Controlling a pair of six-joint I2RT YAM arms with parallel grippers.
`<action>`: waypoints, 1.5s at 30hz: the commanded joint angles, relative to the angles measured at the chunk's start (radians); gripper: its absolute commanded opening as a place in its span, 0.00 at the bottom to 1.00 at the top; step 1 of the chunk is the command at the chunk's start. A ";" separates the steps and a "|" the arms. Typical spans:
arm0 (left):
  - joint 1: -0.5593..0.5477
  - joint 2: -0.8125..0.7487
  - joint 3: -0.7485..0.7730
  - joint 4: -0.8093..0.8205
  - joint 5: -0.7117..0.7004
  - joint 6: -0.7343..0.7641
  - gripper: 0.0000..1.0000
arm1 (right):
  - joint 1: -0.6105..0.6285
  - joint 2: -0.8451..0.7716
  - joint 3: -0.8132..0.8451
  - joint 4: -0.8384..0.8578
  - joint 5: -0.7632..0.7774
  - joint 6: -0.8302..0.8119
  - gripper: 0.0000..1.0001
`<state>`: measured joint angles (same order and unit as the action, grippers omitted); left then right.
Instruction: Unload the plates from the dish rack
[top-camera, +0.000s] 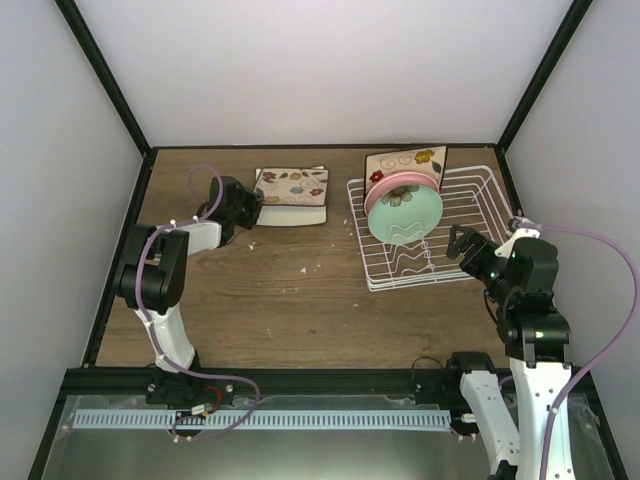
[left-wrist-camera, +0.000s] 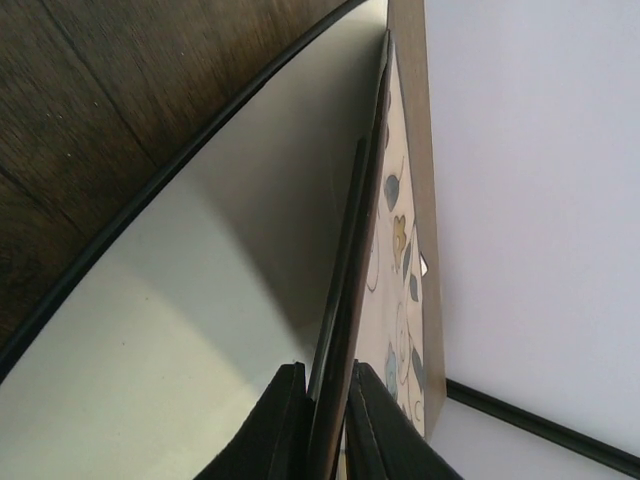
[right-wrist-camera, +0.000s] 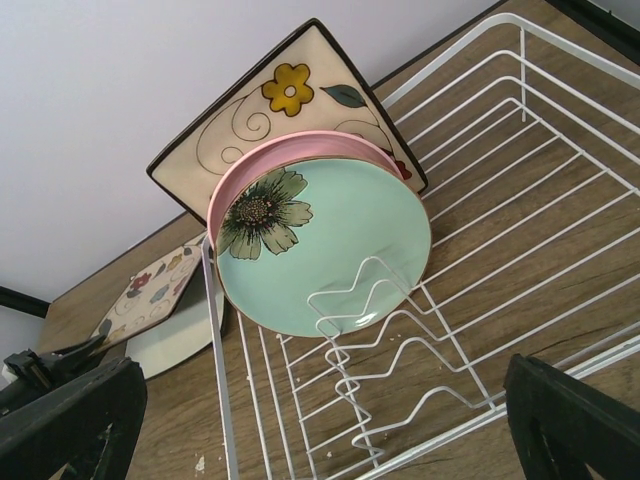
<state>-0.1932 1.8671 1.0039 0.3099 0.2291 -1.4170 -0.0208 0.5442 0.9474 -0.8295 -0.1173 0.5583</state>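
Note:
The white wire dish rack (top-camera: 470, 200) stands at the right. A mint-green plate (top-camera: 403, 214) with a flower leans in it, with a pink plate (right-wrist-camera: 262, 163) right behind it and a square cream flowered plate (top-camera: 405, 160) at the back. My right gripper (top-camera: 465, 245) hovers open at the rack's near right corner, and nothing lies between its fingers (right-wrist-camera: 70, 420). At the far left my left gripper (top-camera: 246, 206) is shut on the left edge of another square flowered plate (top-camera: 293, 185), which lies over a plain cream plate (top-camera: 300, 214). That dark rim shows edge-on between the fingers (left-wrist-camera: 285, 420).
Small crumbs (top-camera: 305, 268) dot the wooden table (top-camera: 280, 310) between the stack and the rack. Black frame posts and white walls close in the back and sides. The stacked plates (right-wrist-camera: 150, 295) show at the left in the right wrist view.

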 joint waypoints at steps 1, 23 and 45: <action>-0.015 -0.005 0.028 0.104 0.034 -0.049 0.13 | 0.010 0.007 0.036 0.011 0.002 -0.011 1.00; -0.063 0.001 0.006 -0.058 0.065 -0.140 0.59 | 0.009 0.024 0.015 0.030 -0.013 -0.010 1.00; -0.018 0.017 0.051 -0.317 0.089 -0.125 1.00 | 0.010 0.011 0.016 0.009 0.000 -0.013 1.00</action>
<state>-0.2218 1.8877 1.0370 0.1814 0.3153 -1.5440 -0.0208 0.5648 0.9474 -0.8227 -0.1230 0.5579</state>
